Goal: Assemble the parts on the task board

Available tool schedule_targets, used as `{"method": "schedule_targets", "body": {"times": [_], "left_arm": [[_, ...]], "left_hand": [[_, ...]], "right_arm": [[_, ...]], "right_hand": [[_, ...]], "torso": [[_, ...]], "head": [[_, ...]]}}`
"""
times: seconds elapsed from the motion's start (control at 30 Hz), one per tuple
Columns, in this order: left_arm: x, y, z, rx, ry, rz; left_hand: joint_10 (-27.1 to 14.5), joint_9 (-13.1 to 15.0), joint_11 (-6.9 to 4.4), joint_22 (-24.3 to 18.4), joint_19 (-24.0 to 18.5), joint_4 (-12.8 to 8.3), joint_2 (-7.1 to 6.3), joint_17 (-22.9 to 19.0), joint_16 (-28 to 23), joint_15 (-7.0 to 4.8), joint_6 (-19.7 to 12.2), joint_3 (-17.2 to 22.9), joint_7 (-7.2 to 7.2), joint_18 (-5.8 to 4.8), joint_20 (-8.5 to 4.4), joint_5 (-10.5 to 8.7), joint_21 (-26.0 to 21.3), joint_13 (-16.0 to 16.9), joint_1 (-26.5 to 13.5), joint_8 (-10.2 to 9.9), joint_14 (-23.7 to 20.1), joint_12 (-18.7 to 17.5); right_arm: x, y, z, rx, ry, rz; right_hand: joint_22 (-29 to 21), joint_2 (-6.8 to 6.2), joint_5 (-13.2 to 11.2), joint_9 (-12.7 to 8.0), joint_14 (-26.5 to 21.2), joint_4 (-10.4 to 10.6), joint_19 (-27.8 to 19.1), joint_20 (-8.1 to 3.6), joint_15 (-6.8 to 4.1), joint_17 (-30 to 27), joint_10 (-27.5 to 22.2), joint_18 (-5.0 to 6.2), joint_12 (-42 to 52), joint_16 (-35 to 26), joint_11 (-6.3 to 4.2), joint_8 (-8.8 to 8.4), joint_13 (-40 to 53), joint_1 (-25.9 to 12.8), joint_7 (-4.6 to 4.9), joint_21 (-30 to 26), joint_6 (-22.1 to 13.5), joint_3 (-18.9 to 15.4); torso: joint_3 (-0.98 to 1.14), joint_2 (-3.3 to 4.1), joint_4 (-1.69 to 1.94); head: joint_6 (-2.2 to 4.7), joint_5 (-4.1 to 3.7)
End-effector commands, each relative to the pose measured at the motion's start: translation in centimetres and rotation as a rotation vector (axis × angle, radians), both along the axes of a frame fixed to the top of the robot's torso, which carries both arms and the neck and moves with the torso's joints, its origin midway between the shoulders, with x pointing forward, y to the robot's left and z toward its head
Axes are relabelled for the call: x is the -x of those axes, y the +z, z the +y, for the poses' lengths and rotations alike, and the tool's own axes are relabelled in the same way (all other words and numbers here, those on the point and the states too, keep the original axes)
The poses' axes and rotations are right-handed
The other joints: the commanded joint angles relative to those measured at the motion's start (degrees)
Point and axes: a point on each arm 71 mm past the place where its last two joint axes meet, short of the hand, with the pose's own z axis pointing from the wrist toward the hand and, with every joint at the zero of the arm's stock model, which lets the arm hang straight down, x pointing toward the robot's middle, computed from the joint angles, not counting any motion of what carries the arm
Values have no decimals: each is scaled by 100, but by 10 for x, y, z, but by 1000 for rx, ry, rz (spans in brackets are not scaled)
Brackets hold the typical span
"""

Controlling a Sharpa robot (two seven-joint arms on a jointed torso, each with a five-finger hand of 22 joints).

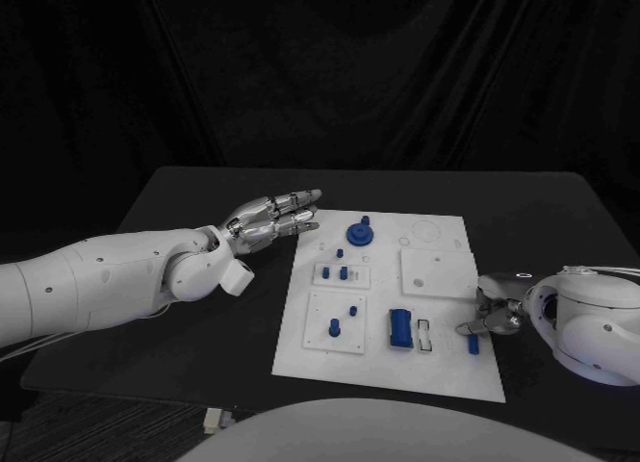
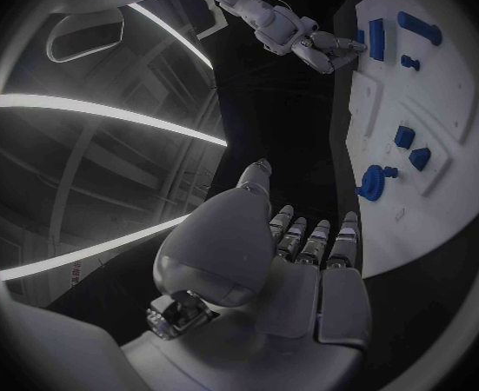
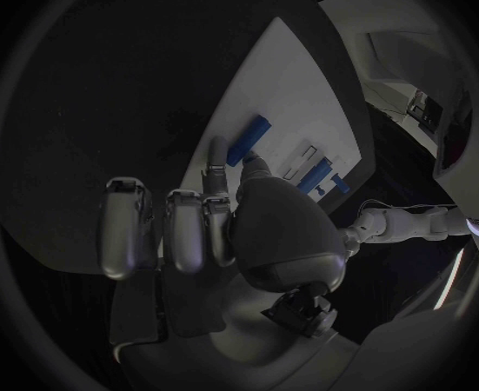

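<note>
The white task board point(image 1: 382, 371) lies in the middle of the black table. At its right edge my right hand point(image 1: 495, 318) pinches a slim blue peg point(image 1: 473, 344) by one end; thumb and forefinger tips meet on the blue peg point(image 3: 250, 139), which is held well above the board point(image 3: 294, 96). A large blue block point(image 1: 400, 327) stands beside a white slot point(image 1: 425, 335). A blue round knob point(image 1: 359, 233) sits near the board's far edge. My left hand point(image 1: 271, 219) hovers open off the board's far left corner, fingers stretched out and holding nothing; the left hand point(image 2: 294, 261) is above bare table.
Small blue pegs point(image 1: 342, 273) stand in a little white plate, and two more point(image 1: 351, 311) in a plate nearer me. A plain square plate point(image 1: 438, 272) lies right of them. Black table point(image 1: 194, 318) surrounds the board, with a dark curtain behind.
</note>
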Motion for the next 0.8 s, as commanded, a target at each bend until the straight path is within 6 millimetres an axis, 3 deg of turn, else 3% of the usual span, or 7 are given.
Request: {"method": "schedule_targets", "body": {"times": [0.03,0.23,0.4,0.47,0.63,0.8], "left_arm": [[1,1,-2,19,-8,1],[1,0,-2,19,-11,4],[1,0,-3,19,-14,6],[1,0,-3,19,-15,7],[1,-1,-3,19,-17,9],[1,-1,-3,19,-17,11]], "left_hand": [[33,8,24,-14,39,-32,55,9,20,35,46,-7,-12,47,-3,30,35,10,15,27,-9,38],[52,8,38,-14,40,-36,57,9,21,34,49,-7,-15,46,-3,32,35,14,15,27,-8,44],[75,8,97,-19,39,-50,61,10,23,30,52,-8,-30,46,-4,34,35,18,11,26,-6,51],[85,8,114,-20,38,-54,62,10,24,29,52,-9,-35,46,-4,36,35,19,10,26,-5,55],[104,8,147,-19,40,-63,65,11,25,27,53,-10,-44,46,-4,37,37,23,7,25,-3,61],[120,8,171,-20,40,-69,66,11,26,24,57,-11,-49,46,-4,39,37,26,5,26,-3,67]], "right_arm": [[4,-9,-2,-3,-30,16],[3,-9,-2,-35,-58,10],[3,-9,-2,-50,-73,7],[3,-9,-3,-63,-85,13],[4,-11,-3,-118,-137,46],[5,-11,-4,-153,-170,61]], "right_hand": [[1185,2,126,-923,345,-94,161,31,12,-5,588,61,20,-32,40,-179,1509,152,-5,-53,-65,67],[1171,-44,651,-918,346,-331,145,12,-1,-6,588,72,20,-33,9,-217,1509,474,-25,-113,-111,256],[1136,-108,879,-937,337,-583,99,41,41,-52,588,96,20,-50,20,-310,1509,731,19,-241,-279,448],[1122,-115,842,-943,333,-657,81,48,48,-67,588,106,20,-56,26,-334,1509,809,35,-288,-323,513],[1115,-124,483,-901,343,-909,75,60,51,-17,588,114,20,-30,21,-266,1509,972,20,-327,-247,893],[1119,-158,479,-867,345,-967,81,52,37,-10,588,112,20,-24,2,-191,1509,921,-6,-323,-208,1046]], "torso": [[1,1,3],[1,-1,0],[0,-1,0],[0,0,0],[1,1,0],[0,-2,-1]], "head": [[-1,3],[-1,12],[-1,15],[-1,18],[-1,20],[-1,28]]}}
